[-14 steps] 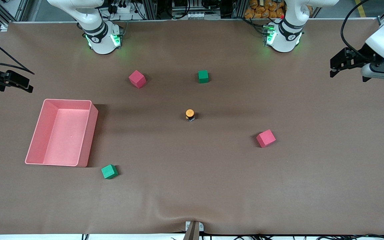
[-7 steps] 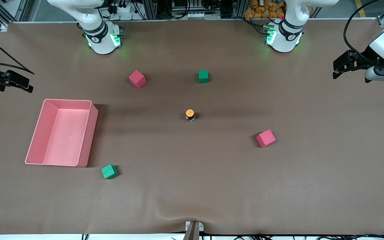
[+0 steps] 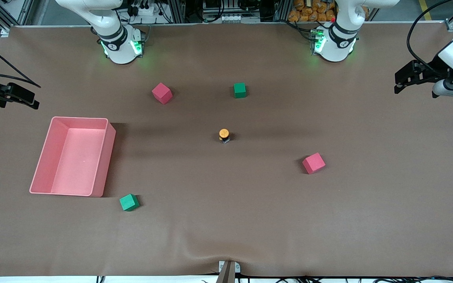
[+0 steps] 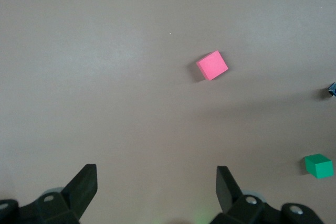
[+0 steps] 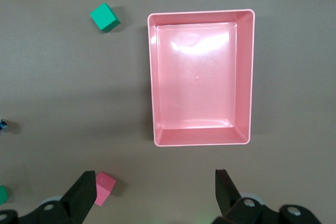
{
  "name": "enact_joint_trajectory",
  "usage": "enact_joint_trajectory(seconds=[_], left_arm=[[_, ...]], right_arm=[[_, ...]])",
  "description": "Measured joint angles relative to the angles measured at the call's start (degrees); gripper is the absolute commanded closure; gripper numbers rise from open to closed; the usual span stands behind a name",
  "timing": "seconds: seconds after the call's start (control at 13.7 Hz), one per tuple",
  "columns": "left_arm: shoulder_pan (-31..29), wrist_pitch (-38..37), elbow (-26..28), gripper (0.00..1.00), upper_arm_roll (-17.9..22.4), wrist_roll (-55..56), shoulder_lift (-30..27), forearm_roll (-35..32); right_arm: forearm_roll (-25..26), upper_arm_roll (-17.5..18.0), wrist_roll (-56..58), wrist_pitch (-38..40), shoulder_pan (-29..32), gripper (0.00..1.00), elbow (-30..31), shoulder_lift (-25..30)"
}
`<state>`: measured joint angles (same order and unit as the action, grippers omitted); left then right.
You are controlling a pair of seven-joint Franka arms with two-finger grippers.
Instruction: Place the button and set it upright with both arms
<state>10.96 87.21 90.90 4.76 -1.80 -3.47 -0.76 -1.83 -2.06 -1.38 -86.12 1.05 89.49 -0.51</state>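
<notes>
The button (image 3: 223,135) stands upright in the middle of the table, its round orange cap on top of the black body. A sliver of it shows at the edge of the left wrist view (image 4: 332,90) and of the right wrist view (image 5: 2,125). My left gripper (image 3: 396,83) is open and empty, up over the left arm's end of the table, well away from the button; the left wrist view (image 4: 156,184) shows only bare table between its fingers. My right gripper (image 3: 34,100) is open and empty over the right arm's end, and also shows in the right wrist view (image 5: 155,190).
A pink bin (image 3: 79,118) sits empty near the right arm's end; it also shows in the right wrist view (image 5: 247,77). Pink cubes (image 3: 162,93) (image 3: 313,163) and green cubes (image 3: 240,90) (image 3: 129,202) lie scattered around the button.
My left gripper has drawn back toward the left arm's end of the table. The right arm, the button and the cubes have not moved.
</notes>
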Motion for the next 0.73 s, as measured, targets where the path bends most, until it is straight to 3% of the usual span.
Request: enact_joint_trajectory(seconds=[0.15,0.22,0.73], left_arm=[[-6.8,0.1,0.0,0.00,-6.9,-0.2,0.0,0.0],[-8.1,0.1,0.0,0.00,-8.4,-0.2,0.0,0.0],[-8.1,0.2,0.0,0.00,-7.8,-0.2,0.0,0.0]], right_arm=[[0.0,0.0,0.0,0.0,0.0,0.00,0.0,0.0],[0.0,0.0,0.0,0.1,0.0,0.00,0.0,0.0],[0.0,0.0,0.0,0.2,0.0,0.00,0.0,0.0]])
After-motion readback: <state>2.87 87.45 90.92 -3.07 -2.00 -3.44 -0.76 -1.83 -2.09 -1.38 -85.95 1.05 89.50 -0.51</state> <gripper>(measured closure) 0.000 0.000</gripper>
